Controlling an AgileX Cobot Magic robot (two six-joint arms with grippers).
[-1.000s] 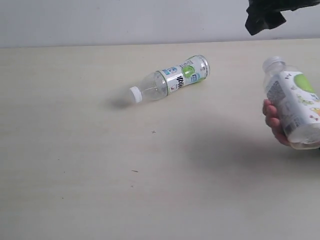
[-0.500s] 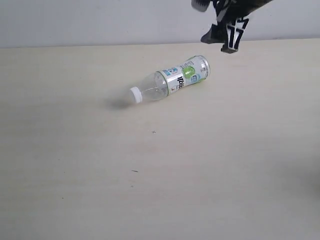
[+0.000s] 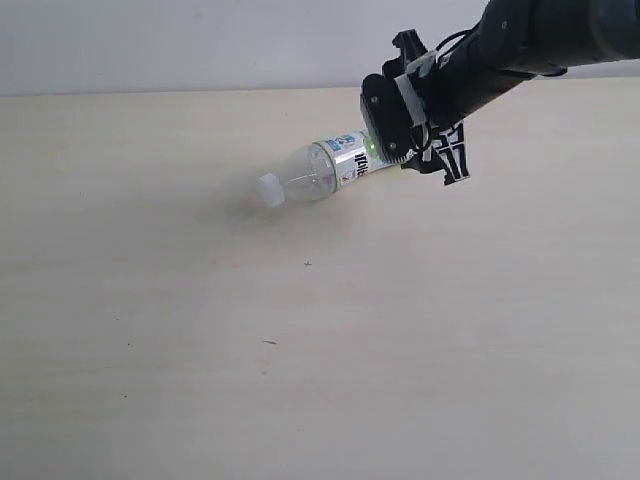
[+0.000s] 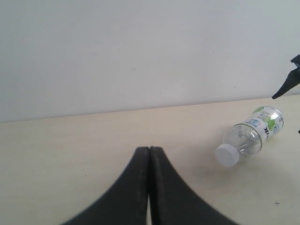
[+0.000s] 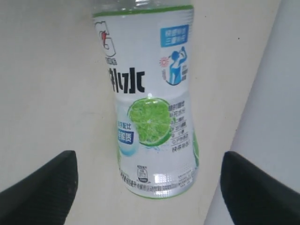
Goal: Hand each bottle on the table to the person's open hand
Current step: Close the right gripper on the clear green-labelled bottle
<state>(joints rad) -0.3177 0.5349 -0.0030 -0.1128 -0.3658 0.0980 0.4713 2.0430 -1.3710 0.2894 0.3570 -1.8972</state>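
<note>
Hovering R gripper over the lime-label bottle, upper centre of frame on the table, jaws wide apart astride its label, nothing held. Lying on its side, cap lower-left, base upper-right, long axis across the jaw gap. L gripper pressed together, empty, well apart.

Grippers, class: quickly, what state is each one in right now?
Left gripper: shut, holding nothing.
Right gripper: open, one finger on either side of the lying bottle, not closed on it.
</note>
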